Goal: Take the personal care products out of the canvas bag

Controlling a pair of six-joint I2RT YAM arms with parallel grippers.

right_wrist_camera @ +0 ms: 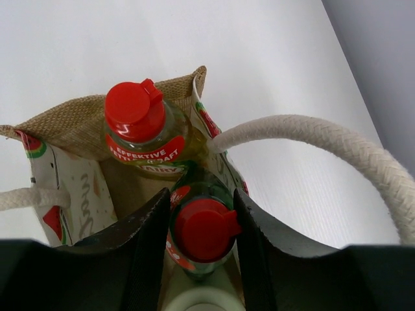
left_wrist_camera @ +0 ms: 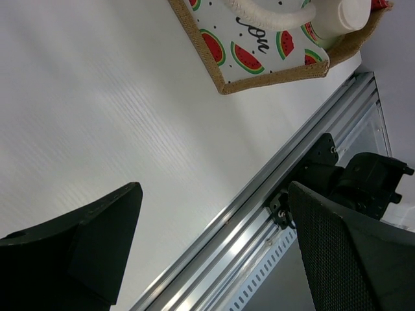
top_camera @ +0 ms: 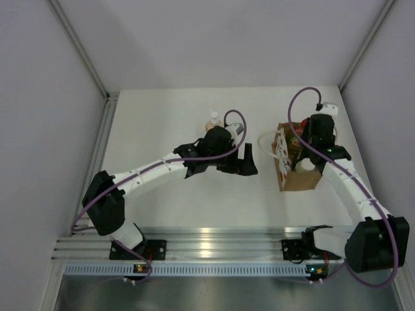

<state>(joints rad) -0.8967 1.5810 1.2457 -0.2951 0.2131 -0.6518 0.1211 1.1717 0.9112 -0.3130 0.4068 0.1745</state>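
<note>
Down inside the canvas bag (right_wrist_camera: 65, 129), the right pincer (right_wrist_camera: 203, 207) — narrowed more than halfway, one black finger against each side of the red cap on the dark green bottle (right_wrist_camera: 202, 236). Gripped, by the look of it, at cap and neck: the only part clear of the crowding. Just beyond, close against it, the yellow bottle (right_wrist_camera: 142, 139) with its own red cap, upright by the burlap far wall. At the bottom edge of the wrist view, a white cap, probably of the grey-beige bottle (right_wrist_camera: 202, 299). Three products inside, then, packed tight — hence a slanting reach between the rope handles (right_wrist_camera: 311, 139). Likely next: a vertical lift, slow, for fear of dragging the light bag up too.

Further out, the left pincer (left_wrist_camera: 214, 188): wide open, empty, hovering over bare tabletop (top_camera: 149, 116) near the bag's watermelon-printed side, well placed to steady it if needed. Behind that arm, the cream bottle (top_camera: 213, 120) with white cap, upright on the tabletop and already out.

White matte tabletop throughout; an aluminium rail (top_camera: 207, 243) along the near edge; plain pale walls (top_camera: 39, 65) on three sides.
</note>
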